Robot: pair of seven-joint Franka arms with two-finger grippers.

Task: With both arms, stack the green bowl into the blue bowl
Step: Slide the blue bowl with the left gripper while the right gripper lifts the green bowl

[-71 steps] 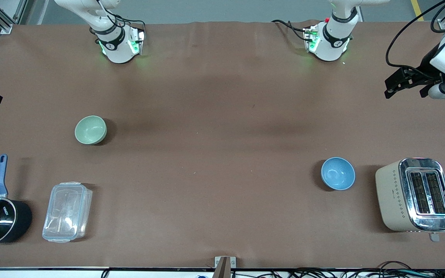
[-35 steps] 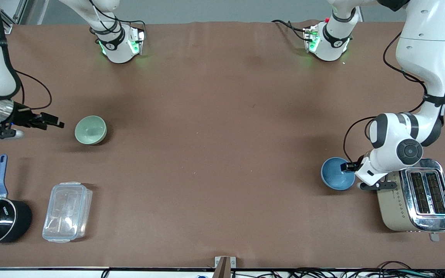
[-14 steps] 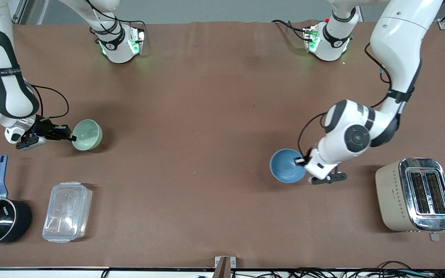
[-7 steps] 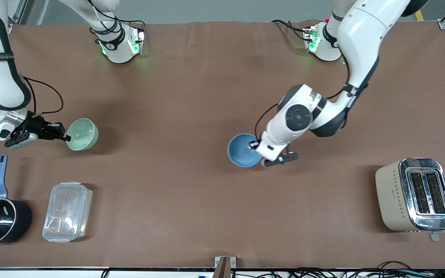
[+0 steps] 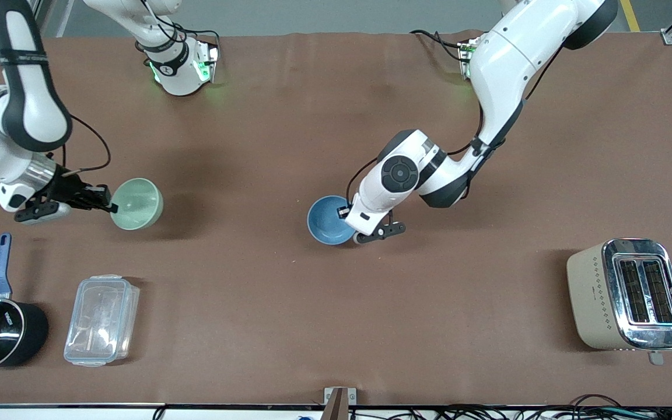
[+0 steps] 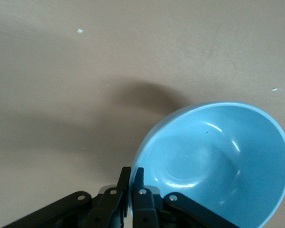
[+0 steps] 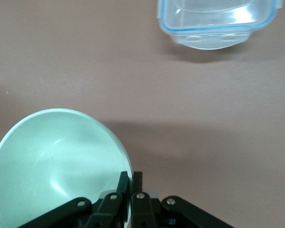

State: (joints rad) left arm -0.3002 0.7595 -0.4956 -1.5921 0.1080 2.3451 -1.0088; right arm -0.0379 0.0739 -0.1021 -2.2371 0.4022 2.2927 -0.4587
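The blue bowl [image 5: 328, 220] is held by its rim in the left gripper [image 5: 346, 213], fingers clamped together on it, over the table [image 5: 289, 146] middle. The green bowl [image 5: 137, 203] is pinched at its rim by the right gripper [image 5: 109, 206], above the table, toward the right arm's end from the blue bowl.
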